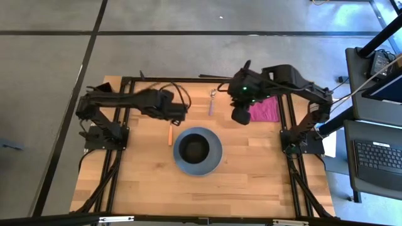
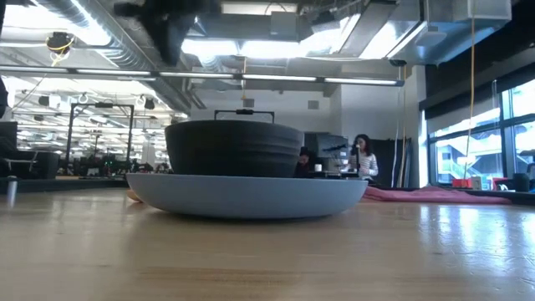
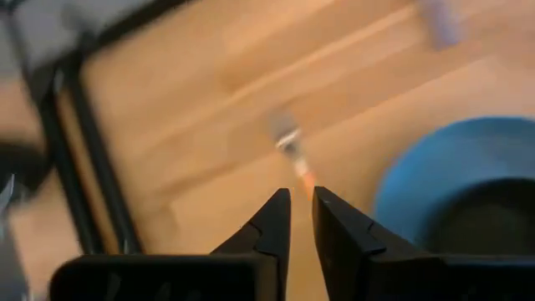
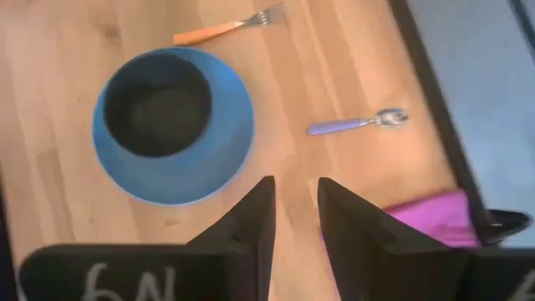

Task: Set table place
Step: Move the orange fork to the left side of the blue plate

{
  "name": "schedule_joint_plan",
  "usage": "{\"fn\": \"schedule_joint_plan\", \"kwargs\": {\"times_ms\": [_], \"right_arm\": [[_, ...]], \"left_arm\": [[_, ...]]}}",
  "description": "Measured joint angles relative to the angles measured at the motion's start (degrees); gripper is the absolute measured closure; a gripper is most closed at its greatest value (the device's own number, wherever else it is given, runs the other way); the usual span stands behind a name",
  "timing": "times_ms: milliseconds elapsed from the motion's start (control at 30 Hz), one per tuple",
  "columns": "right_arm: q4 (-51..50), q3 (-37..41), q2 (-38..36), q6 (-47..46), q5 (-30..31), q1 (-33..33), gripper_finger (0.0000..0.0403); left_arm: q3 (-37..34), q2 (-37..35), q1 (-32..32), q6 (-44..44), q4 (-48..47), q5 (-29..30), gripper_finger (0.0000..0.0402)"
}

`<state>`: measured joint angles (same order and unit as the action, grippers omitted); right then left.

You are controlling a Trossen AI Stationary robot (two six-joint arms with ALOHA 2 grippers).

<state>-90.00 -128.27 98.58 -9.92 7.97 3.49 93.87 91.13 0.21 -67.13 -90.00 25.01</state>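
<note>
The grey-blue plate (image 1: 216,157) lies at the middle of the table (image 1: 251,182), with the black bowl (image 1: 195,148) standing in it. The orange-handled fork (image 1: 169,135) lies flat just left of the plate. The purple-handled spoon (image 1: 211,104) lies flat beyond the plate, toward the far edge. My left gripper (image 1: 182,113) hovers above the table just beyond the fork's tines (image 3: 288,140); its fingers are a narrow gap apart and empty. My right gripper (image 1: 240,118) hovers to the right of the spoon (image 4: 355,125), slightly open and empty.
A pink cloth (image 1: 264,111) lies at the far right, beside my right gripper. The black frame bars (image 1: 119,157) run along the table's left and right sides. Bare wood lies in front of the plate (image 1: 201,194). People sit in the room behind (image 2: 364,159).
</note>
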Motion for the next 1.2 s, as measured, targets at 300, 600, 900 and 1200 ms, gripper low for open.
{"fn": "schedule_joint_plan", "kwargs": {"times_ms": [300, 600, 900, 1200], "right_arm": [[-0.03, 0.02, -0.79, 6.95, 0.48, 1.30, 0.0309], [-0.02, 0.02, -0.61, 7.24, 0.55, 4.94, 0.0309], [0.31, 0.02, -0.61, 5.58, 0.56, 7.71, 0.0309], [0.35, 0.02, -0.61, 5.49, 0.47, 8.56, 0.0309]], "left_arm": [[-24.99, 0.00, 0.37, -22.24, 10.75, -11.66, 0.0271], [-31.79, 0.02, -4.96, -29.64, 27.57, -4.58, 0.0261], [-38.43, 0.02, -6.82, -37.73, 35.24, 3.09, 0.0266], [-43.93, 0.02, -6.58, -37.36, 45.24, 4.03, 0.0266]]}}
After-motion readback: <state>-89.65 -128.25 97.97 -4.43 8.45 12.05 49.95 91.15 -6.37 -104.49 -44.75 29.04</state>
